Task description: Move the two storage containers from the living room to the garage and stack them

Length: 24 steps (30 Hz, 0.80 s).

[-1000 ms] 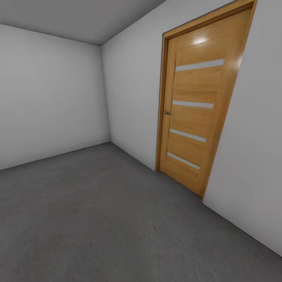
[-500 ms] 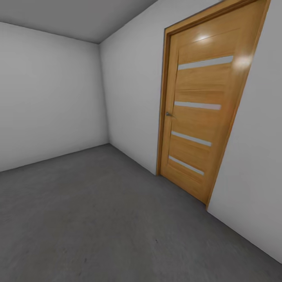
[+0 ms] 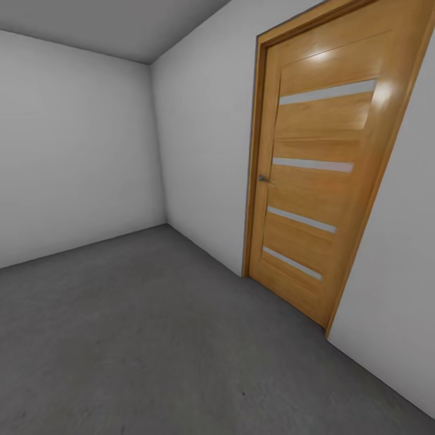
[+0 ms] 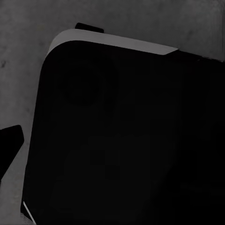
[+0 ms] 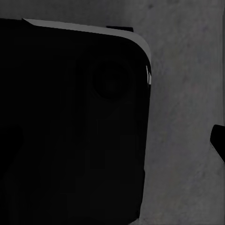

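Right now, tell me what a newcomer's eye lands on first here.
The wooden door with four pale horizontal strips, shut, set in the pale grey wall at the head view's right. Next, the dark grey floor running bare to the far corner. Both wrist views look down on a dark rounded body.

Ahead lies a wide stretch of dark grey floor, bare and open all the way to the far corner of the garage. Two pale grey walls close it off: one across the far end, one running along the right side. Set into the right-hand wall, a wooden door stands shut, its small handle jutting slightly into the room. In both wrist views a large black rounded body sits close beneath the camera, blocking most of the way down, with rough grey floor open beside it.
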Motion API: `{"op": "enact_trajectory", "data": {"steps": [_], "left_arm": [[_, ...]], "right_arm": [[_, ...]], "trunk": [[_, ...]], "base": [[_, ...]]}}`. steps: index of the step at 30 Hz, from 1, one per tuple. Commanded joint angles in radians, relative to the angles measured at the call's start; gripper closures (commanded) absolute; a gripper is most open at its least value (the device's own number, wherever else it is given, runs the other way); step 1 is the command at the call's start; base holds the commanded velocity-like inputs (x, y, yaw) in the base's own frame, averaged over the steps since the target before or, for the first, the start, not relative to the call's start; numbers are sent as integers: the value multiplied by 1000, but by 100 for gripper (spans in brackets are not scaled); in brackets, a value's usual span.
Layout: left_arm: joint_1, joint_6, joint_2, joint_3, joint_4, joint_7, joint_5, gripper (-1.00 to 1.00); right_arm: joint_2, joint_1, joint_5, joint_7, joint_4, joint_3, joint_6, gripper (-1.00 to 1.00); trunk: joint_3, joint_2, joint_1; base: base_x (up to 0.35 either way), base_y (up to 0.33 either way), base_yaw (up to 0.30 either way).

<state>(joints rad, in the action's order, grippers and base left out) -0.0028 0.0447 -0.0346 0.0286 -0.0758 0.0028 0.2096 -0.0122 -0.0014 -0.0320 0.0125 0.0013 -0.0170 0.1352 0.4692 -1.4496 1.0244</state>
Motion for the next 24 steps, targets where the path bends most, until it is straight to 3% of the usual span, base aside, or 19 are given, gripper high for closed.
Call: {"op": "enact_trajectory", "data": {"steps": [1,9,24], "left_arm": [[0,3,0,2,0,0,5,-100],[0,3,0,2,-1,0,4,-100],[0,3,-1,4,-1,0,4,-100]], "right_arm": [[0,0,-3,1,0,-1,3,-100],[4,0,10,1,-1,10,0,-100],[7,0,-6,-11,-1,-3,-2,-100]], "trunk": [[1,0,1],[1,0,1],[1,0,1]], "base": [[323,0,0],[323,0,0],[323,0,0]]}}
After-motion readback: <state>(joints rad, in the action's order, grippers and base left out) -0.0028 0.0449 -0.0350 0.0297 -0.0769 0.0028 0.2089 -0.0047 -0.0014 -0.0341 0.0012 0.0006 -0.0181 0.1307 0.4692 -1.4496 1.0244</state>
